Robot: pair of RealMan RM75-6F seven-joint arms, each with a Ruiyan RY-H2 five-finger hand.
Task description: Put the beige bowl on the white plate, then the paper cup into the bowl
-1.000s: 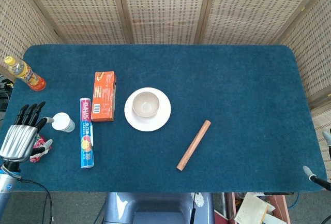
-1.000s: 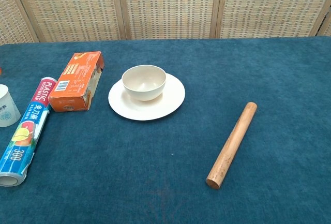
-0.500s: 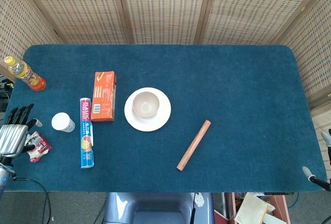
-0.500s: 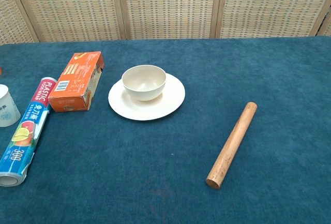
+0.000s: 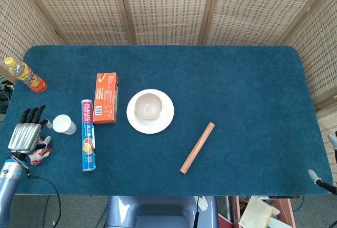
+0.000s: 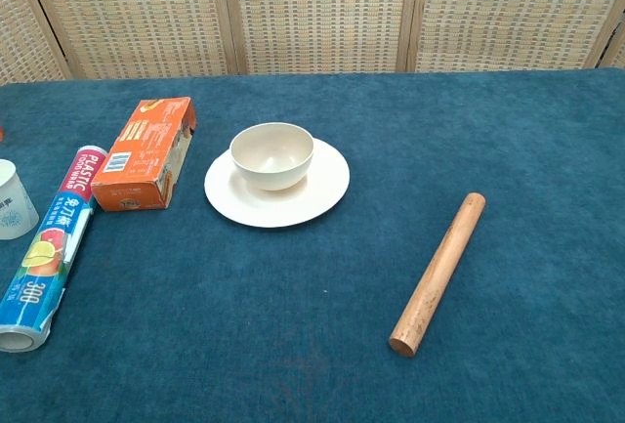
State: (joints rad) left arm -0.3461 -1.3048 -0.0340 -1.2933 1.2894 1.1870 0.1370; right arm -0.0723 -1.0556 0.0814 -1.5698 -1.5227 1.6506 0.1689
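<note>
The beige bowl [image 5: 148, 105] [image 6: 272, 154] sits upright on the white plate [image 5: 164, 119] [image 6: 327, 184] near the table's middle. The paper cup [image 5: 64, 124] [image 6: 12, 203] stands upright on the blue cloth at the left, beside the wrap roll. In the head view my left hand [image 5: 25, 132] hovers just left of the cup with fingers stretched out and apart, holding nothing; a small gap separates it from the cup. Only two grey tips of my right hand [image 5: 317, 177] peek in at the lower right edge. The chest view shows neither hand.
An orange box [image 5: 106, 97] [image 6: 145, 152] and a plastic-wrap roll [image 5: 88, 135] [image 6: 47, 245] lie between the cup and the plate. A wooden rolling pin [image 5: 197, 147] [image 6: 438, 273] lies right of the plate. A bottle [image 5: 25, 75] stands far left; a red packet [image 5: 40, 155] lies under my left hand.
My left hand drew back to the left edge, then came back right toward the cup and now sits lower. The cup, bowl and plate have not moved.
</note>
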